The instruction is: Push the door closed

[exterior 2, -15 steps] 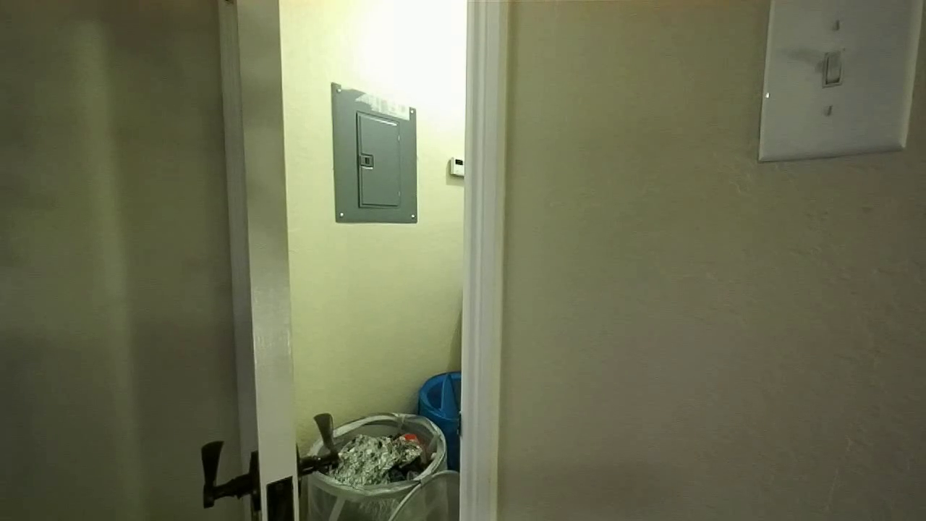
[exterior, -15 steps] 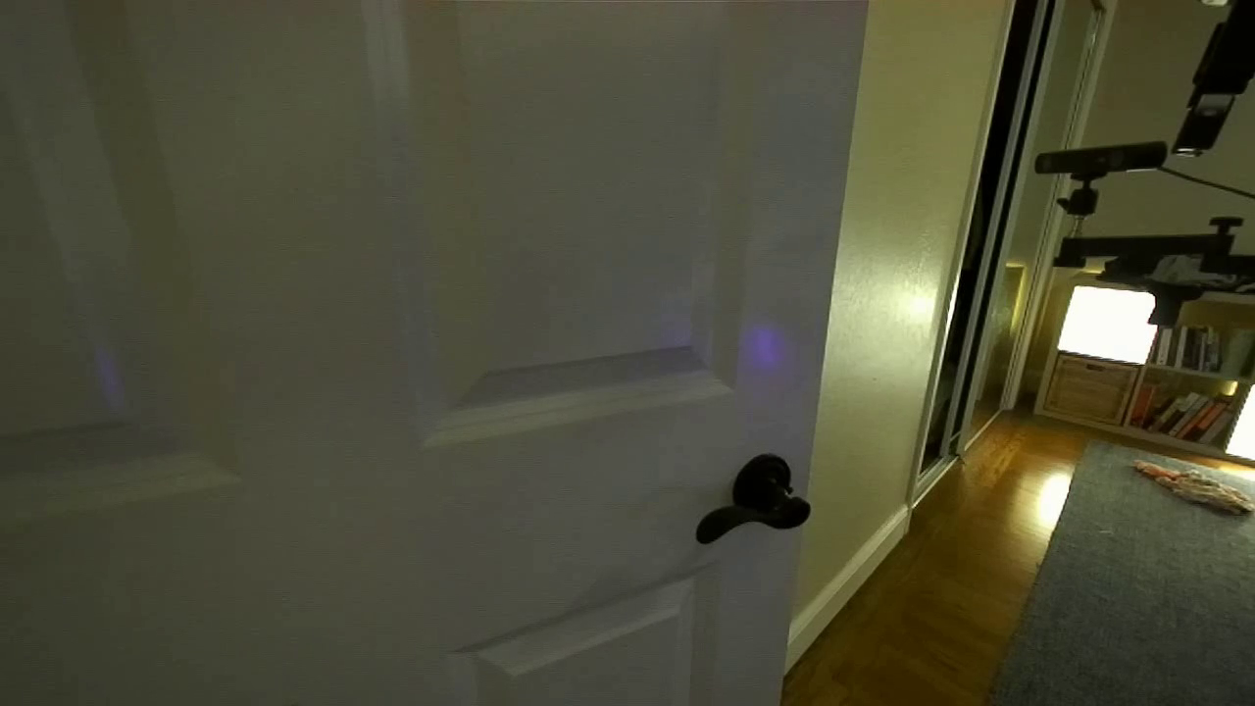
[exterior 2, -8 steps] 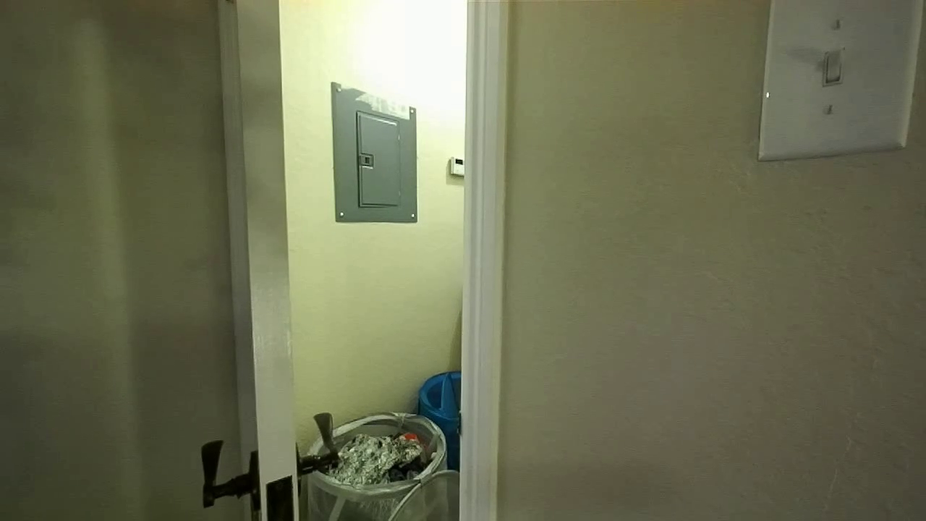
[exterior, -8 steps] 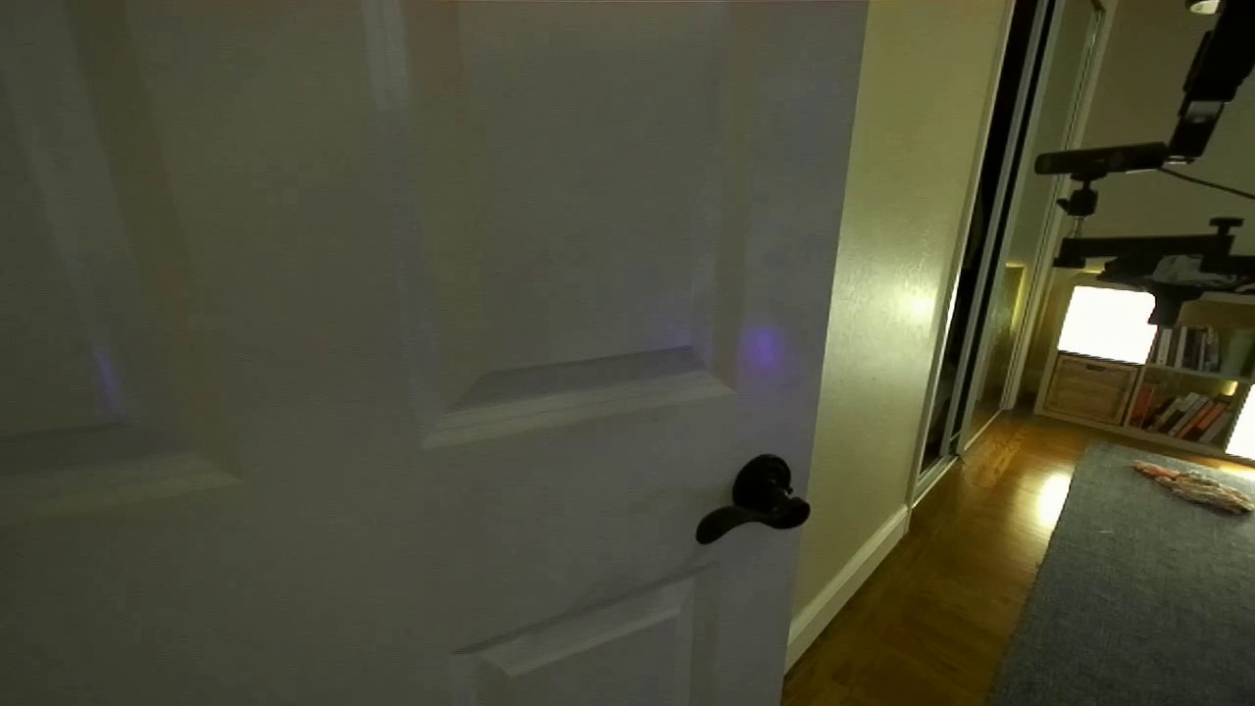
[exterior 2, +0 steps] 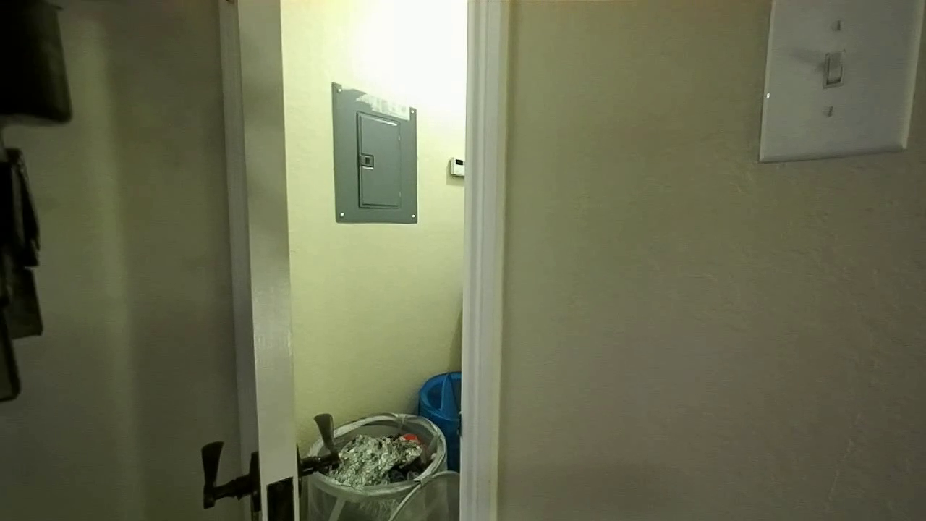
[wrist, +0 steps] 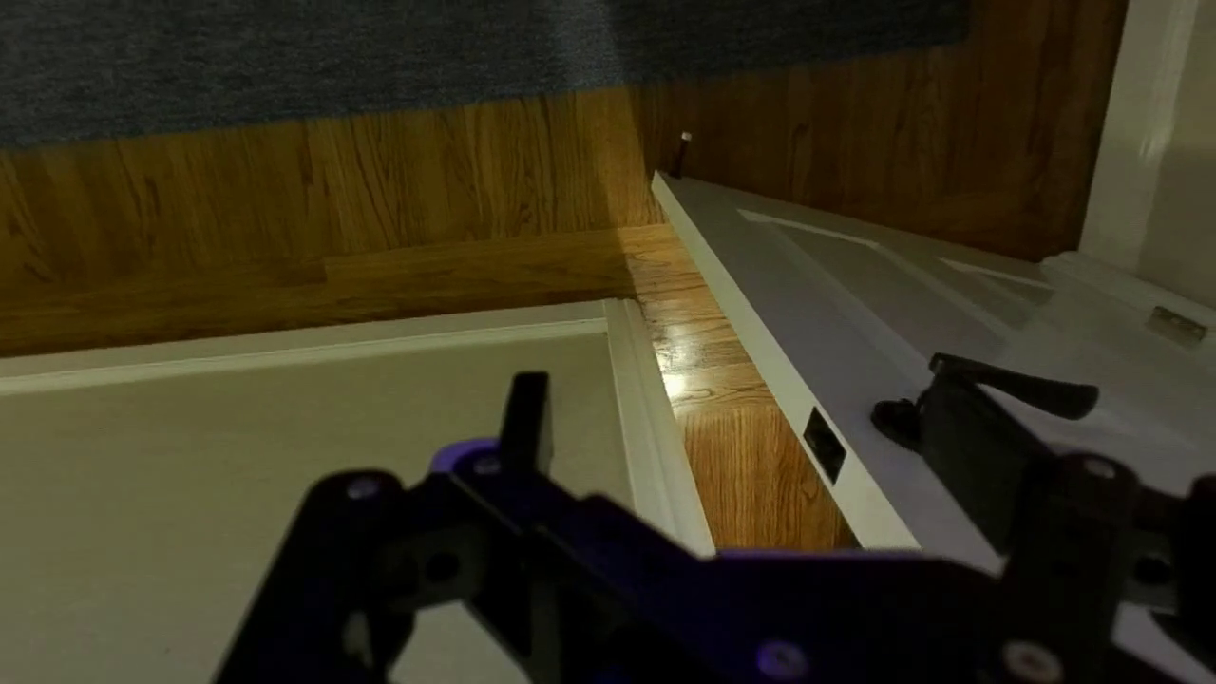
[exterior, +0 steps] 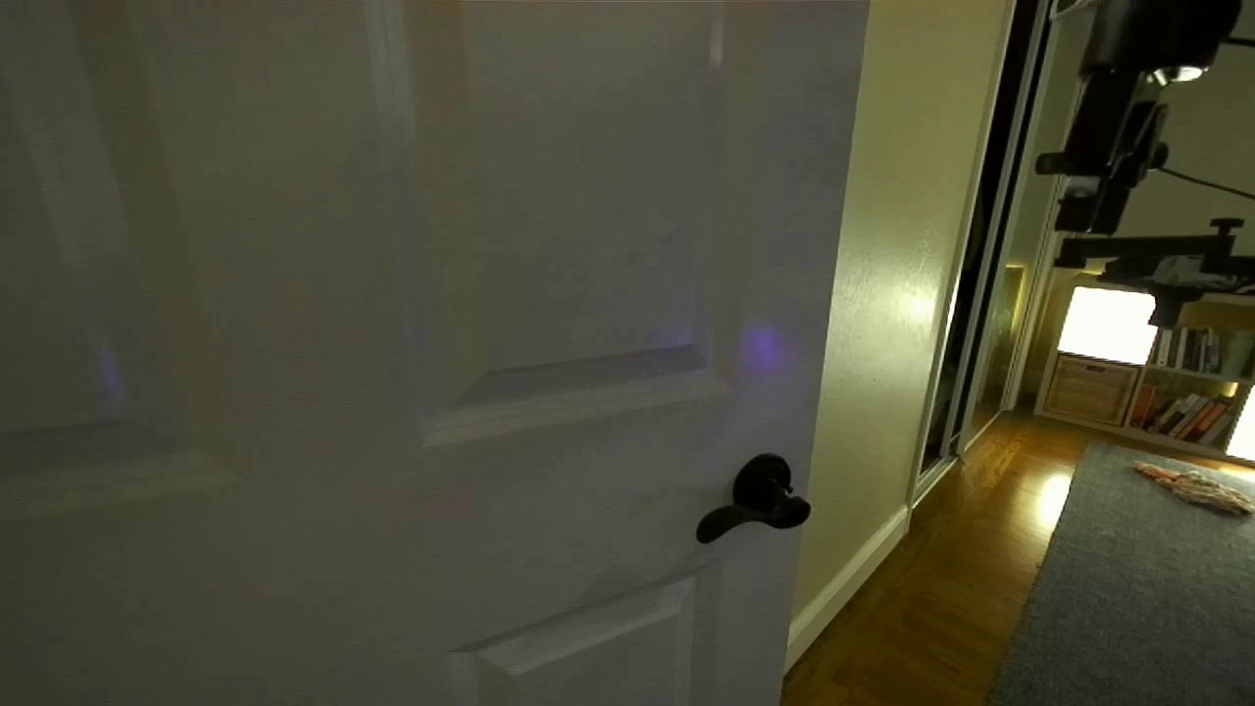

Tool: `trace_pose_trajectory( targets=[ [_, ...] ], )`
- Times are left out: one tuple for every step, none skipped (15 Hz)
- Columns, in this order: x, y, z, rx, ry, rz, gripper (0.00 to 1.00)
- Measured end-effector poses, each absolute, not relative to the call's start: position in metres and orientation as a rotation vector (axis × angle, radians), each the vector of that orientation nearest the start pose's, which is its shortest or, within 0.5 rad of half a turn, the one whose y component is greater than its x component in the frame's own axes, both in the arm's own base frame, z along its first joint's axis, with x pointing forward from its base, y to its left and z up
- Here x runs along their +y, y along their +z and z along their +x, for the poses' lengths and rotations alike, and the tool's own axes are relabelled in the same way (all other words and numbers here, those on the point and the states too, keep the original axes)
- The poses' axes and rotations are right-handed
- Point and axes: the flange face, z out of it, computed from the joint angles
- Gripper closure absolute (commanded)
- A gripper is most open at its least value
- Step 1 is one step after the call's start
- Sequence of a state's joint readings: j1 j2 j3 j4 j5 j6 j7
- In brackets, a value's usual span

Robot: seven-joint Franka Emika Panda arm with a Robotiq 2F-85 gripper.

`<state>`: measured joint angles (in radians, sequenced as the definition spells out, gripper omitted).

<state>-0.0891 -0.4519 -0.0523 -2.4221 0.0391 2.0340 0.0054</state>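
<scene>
The white panelled door (exterior: 569,235) stands ajar. It also shows in an exterior view (exterior 2: 145,253), with a gap between its edge and the frame. Its black lever handle (exterior: 755,505) also shows in an exterior view (exterior 2: 224,485). In the wrist view the door (wrist: 817,323) lies to the right, its handle (wrist: 1026,385) partly hidden behind the right finger. My gripper (wrist: 746,418) is open and empty, its fingers spread across the view of the gap. It hangs pointing down in an exterior view (exterior: 1088,206) and at the left edge of an exterior view (exterior 2: 18,318); no contact with the door is visible.
The white door frame (exterior 2: 483,253) stands right of the gap. Behind it are a mesh hamper (exterior 2: 383,463) and a blue bin (exterior 2: 438,405). A black camera mount (exterior: 1147,245) is near the arm. A grey rug (exterior: 1128,569) lies on the wood floor (exterior: 912,608).
My gripper has moved down and left from the upper right in an exterior view, and has come into an exterior view at the left edge. The door has not visibly moved.
</scene>
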Motion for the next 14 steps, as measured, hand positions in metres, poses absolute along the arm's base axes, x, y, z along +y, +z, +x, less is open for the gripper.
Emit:
trace_pose_trajectory(
  targets=[
    [-0.044, 0.474, 0.419, 0.247, -0.109, -3.069, 0.00],
    [-0.030, 0.470, 0.425, 0.239, -0.124, -3.063, 0.00],
    [-0.017, 0.467, 0.431, 0.225, -0.145, -3.058, 0.00],
    [-0.004, 0.465, 0.436, 0.202, -0.172, -3.053, 0.00],
    [0.008, 0.463, 0.440, 0.174, -0.202, -3.046, 0.00],
    [0.019, 0.462, 0.444, 0.147, -0.233, -3.038, 0.00],
    [0.030, 0.462, 0.448, 0.121, -0.267, -3.030, 0.00],
    [0.040, 0.463, 0.452, 0.097, -0.302, -3.022, 0.00],
    [0.049, 0.464, 0.455, 0.071, -0.340, -3.016, 0.00],
    [0.057, 0.465, 0.458, 0.048, -0.379, -3.010, 0.00],
    [0.063, 0.468, 0.461, 0.030, -0.419, -3.003, 0.00],
    [0.069, 0.471, 0.464, 0.014, -0.460, -2.995, 0.00],
    [0.074, 0.475, 0.467, -0.001, -0.499, -2.986, 0.00],
    [0.079, 0.479, 0.469, -0.015, -0.537, -2.976, 0.00]
  ],
)
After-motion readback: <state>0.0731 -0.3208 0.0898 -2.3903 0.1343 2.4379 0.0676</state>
